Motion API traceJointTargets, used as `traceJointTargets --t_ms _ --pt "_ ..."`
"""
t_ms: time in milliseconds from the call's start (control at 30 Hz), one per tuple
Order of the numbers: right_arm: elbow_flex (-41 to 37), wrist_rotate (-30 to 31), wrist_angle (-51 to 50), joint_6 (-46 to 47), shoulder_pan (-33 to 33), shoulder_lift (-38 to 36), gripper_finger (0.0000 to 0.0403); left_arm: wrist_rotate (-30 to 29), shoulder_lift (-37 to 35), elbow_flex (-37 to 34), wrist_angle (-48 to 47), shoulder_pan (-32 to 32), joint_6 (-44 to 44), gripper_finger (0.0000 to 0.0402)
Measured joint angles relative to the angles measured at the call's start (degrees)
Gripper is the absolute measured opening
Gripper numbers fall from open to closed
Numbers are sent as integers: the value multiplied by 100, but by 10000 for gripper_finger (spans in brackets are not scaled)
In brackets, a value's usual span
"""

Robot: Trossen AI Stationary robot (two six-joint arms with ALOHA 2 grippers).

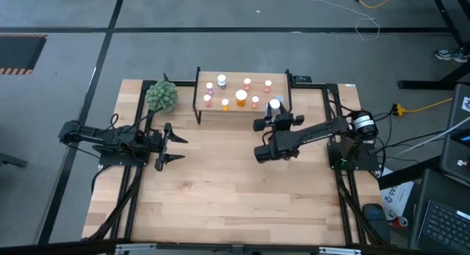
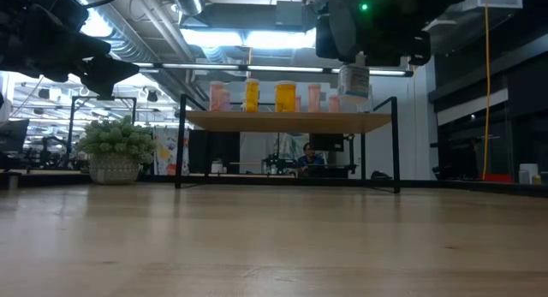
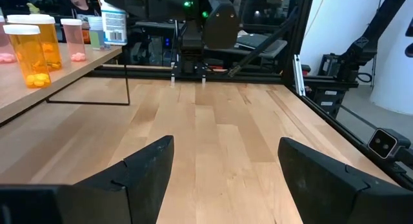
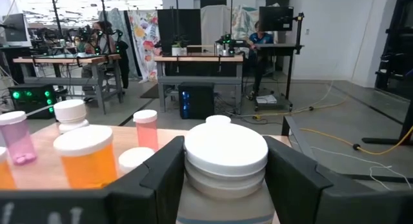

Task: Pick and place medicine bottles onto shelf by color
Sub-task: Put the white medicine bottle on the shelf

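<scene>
High view shows the right tool clamped on a white-capped bottle over the shelf at its 3 o'clock end, probably because similar colours belong together. At 9 o'clock on the table, the left tool waits wide open and empty.

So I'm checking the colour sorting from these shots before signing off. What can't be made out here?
- Held bottle: in the right wrist view the right gripper hides its body; colour unclear.
- Whether it touches the shelf: the low view doesn't settle it.
- Bottle labels: too small in the high view.
- Rear bottles: overlapped by front ones in the low view.
- Left gripper: open, holds nothing; finger bases cut off by the frame edge in the left wrist view.
</scene>
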Motion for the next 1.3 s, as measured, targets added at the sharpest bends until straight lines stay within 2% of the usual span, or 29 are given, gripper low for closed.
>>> traceJointTargets --t_ms 267,567,1300 --pt "0 -175 181 -67 5 2 186 0 0 0 0 2 0 274" --pt "2 -346 1245 -1346 71 2 186 0 0 0 0 2 0 274" --pt "2 -448 1509 -1376 -548 4 190 1 0 1 0 2 0 274"
